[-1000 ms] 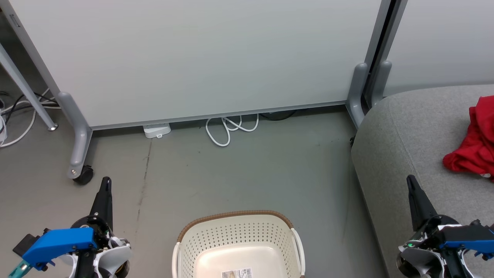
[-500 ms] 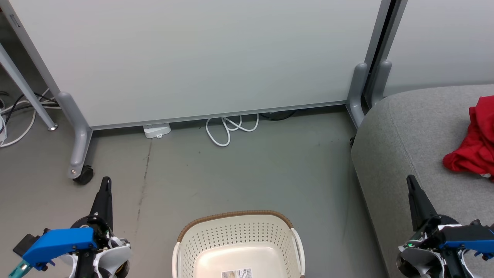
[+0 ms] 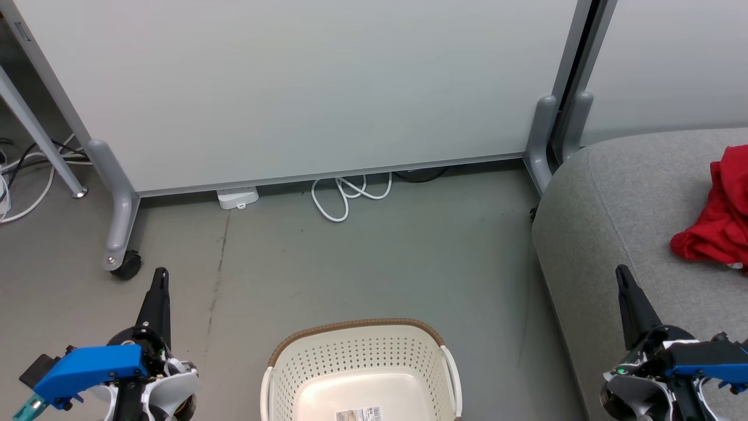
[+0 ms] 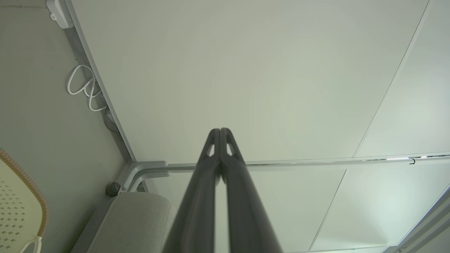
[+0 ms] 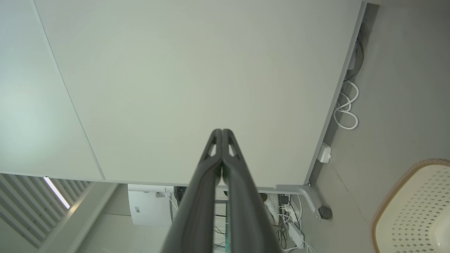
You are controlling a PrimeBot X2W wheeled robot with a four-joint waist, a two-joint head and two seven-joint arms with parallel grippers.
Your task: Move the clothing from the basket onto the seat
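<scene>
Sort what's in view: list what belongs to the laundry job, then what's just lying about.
Belongs to the job:
- red clothing, lying on the grey seat
- laundry basket
- left gripper and right gripper, both shut

Just lying about:
- coiled white cable
- small white power box
- partition panel and its caster

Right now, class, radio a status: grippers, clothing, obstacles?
Left gripper shut, right gripper shut, both empty. Clothing on the seat; basket, where visible, holds none. Nothing in the way.

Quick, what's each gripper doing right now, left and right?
Left gripper: closed, holding nothing.
Right gripper: closed, holding nothing.
</scene>
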